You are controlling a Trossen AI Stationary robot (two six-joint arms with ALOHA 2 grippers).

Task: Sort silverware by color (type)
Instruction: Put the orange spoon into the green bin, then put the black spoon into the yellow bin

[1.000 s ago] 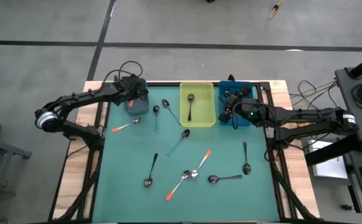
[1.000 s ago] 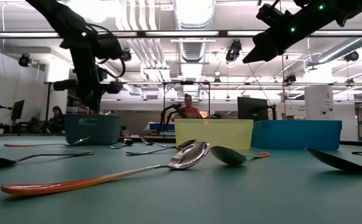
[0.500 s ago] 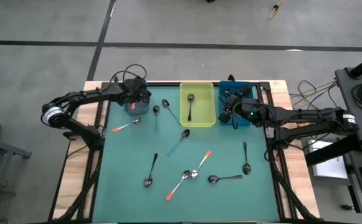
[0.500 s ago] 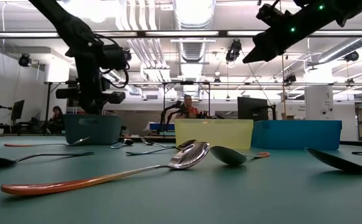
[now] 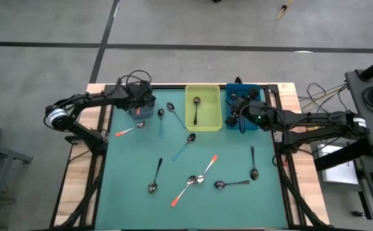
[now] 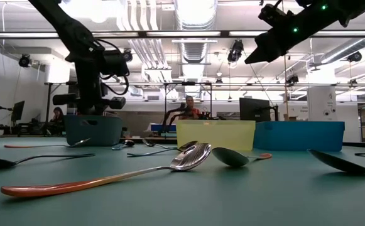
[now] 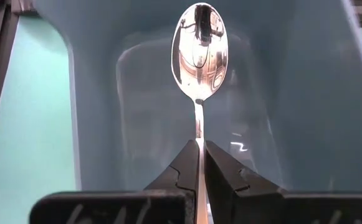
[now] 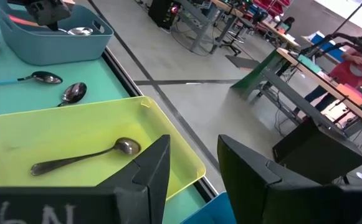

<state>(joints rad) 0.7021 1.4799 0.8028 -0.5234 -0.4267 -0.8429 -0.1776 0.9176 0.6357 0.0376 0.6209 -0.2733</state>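
The left pincer is clamped on a spoon inside the grey bin; its handle colour is hidden between the fingers. Since a second ago this pincer has sunk lower toward the bin. The right pincer hangs parted over the blue bin, unmoved. Other spoons lie across the surface.

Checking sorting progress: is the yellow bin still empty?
No, one dark-handled spoon lies inside the yellow bin.

mirror-polished metal spoon, smooth glossy plastic bin
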